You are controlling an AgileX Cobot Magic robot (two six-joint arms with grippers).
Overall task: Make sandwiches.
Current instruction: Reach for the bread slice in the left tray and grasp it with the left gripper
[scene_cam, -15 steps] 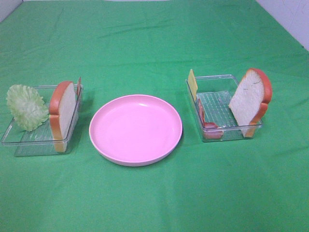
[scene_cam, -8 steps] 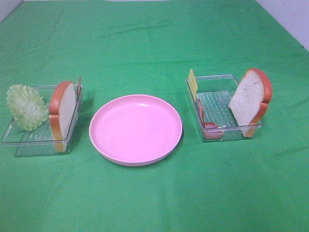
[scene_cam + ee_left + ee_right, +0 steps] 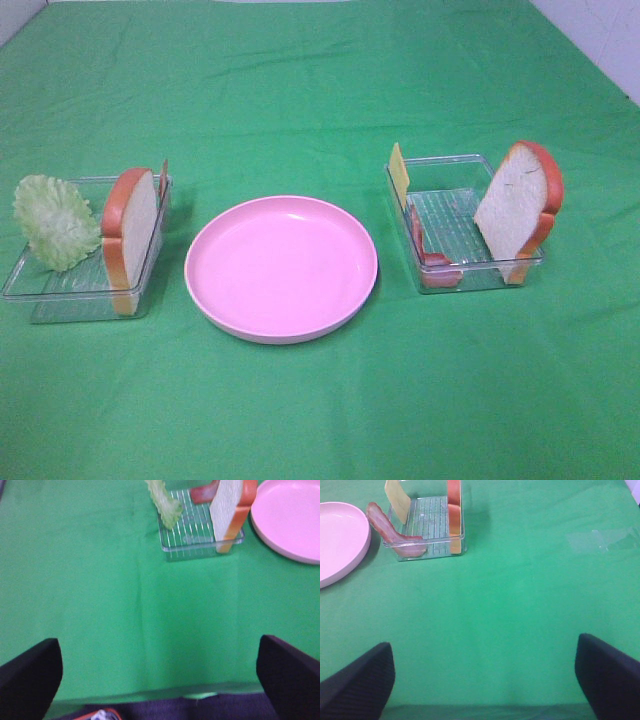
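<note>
- Clear-plastic left tray (image 3: 70,300) holds lettuce (image 3: 55,222) and left bread slice (image 3: 130,235) on edge. Right tray (image 3: 480,275) holds cheese (image 3: 399,172), bacon (image 3: 430,255) and leaning right bread slice (image 3: 515,210). Nothing is on the pink plate (image 3: 281,266) yet.
- Left gripper (image 3: 160,675) and right gripper (image 3: 482,676): jaws spread wide, empty, well apart from the trays.
- Risk: slices sit against thin tray walls, so a pinch catching a wall could likely drag or tip the tray.
- Risk: bacon drapes over the right tray's rim and may snag.
- Room: open green cloth (image 3: 320,420) all round. The plate sits between the trays, near both. The cloth's front edge lies close under the grippers.
</note>
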